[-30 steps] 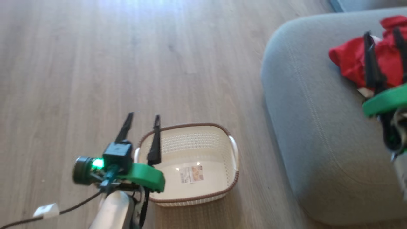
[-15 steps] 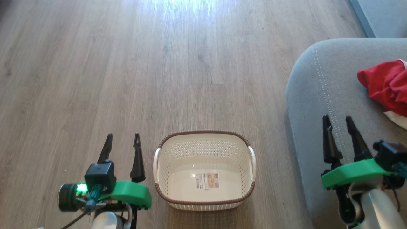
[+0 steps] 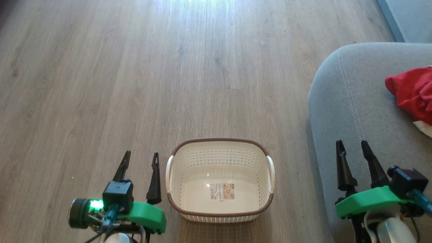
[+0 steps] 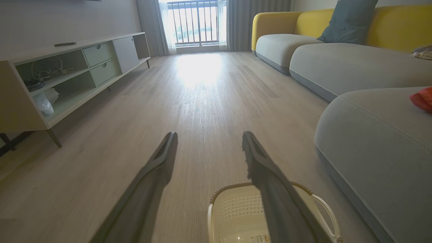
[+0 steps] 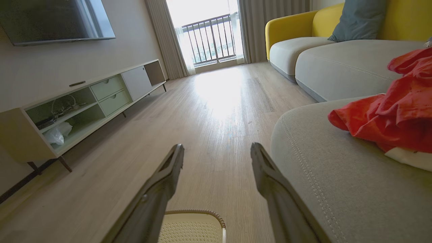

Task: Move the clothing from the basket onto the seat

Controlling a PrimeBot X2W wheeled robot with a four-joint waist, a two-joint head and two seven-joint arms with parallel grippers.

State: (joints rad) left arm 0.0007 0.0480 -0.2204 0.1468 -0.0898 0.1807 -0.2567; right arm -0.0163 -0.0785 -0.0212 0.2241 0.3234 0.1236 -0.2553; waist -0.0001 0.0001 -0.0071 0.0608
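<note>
left end effector (image 3: 141, 153): just left of the basket (image 3: 219, 139), over the wooden floor (image 3: 135, 84); fingers spread wide, nothing between them.
right end effector (image 3: 351, 142): right of the basket, above the near edge of the seat (image 3: 354, 101); fingers wide apart, gripping nothing.
basket: upright on the floor, mouth up, long axis running left to right in the head view, a white handle at each short end.
basket contents: bare cream bottom with a printed label (image 3: 222, 191) near its middle.
seat: grey cushion right of the basket, a strip of floor between them; a pale stitched seam follows its rounded corner.
clothing (image 3: 413, 94): crumpled red heap with a white patch at its lower edge, lying on the seat well right of the basket; cut off by the head view's right edge, so its long axis cannot be told.
media cabinet (image 4: 67, 77): low, with open shelves and drawers, far beyond the basket on its left.
sofa (image 4: 337, 57): grey seats, yellow back, beyond the basket on its right, carrying a blue-grey pillow (image 4: 349, 20).
</note>
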